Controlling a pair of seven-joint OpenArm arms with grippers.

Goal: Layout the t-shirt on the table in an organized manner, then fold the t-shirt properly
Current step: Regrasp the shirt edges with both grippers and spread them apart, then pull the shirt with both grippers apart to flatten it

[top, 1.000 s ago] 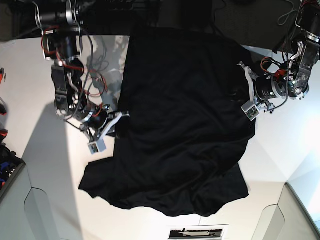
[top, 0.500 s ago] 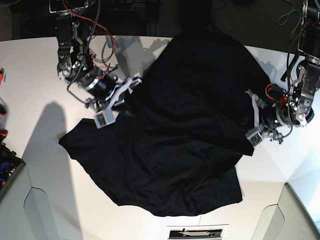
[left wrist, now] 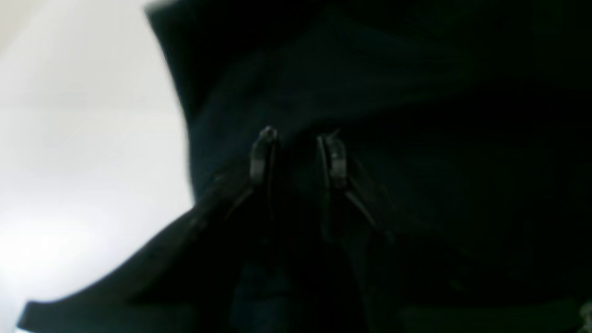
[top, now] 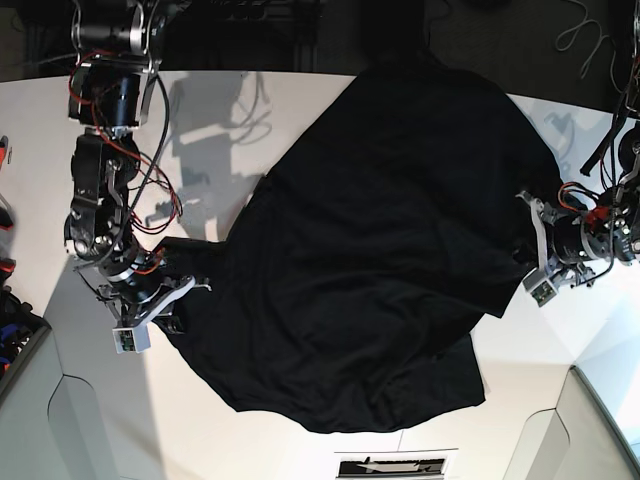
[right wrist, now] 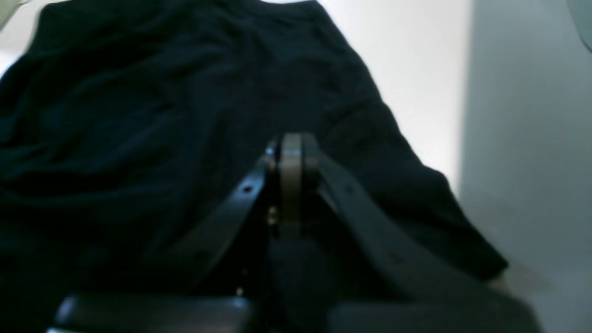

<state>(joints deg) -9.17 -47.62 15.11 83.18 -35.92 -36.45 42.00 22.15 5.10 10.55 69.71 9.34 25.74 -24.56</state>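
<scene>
White table (top: 40,200) under spread black t-shirt (top: 380,250); right fingers (right wrist: 292,152) together, pinching shirt edge; left fingers (left wrist: 261,155) apart over cloth.

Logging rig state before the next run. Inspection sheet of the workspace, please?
Surface: white table, bare parts look clean; arm shadows at the far left.
Job's things: black t-shirt spread but rumpled, not laid flat, not folded.
Clutter: red and blue items at the base view's left edge, too small to identify.
Grippers: right gripper, jaws shut, at the shirt's edge; left gripper, jaws slightly apart over the shirt, not holding it.
Cables: red and black wires loop loosely along the right arm; more run by the left arm.
Surroundings: dark area beyond the table's far edge; grey panels at both near corners.
</scene>
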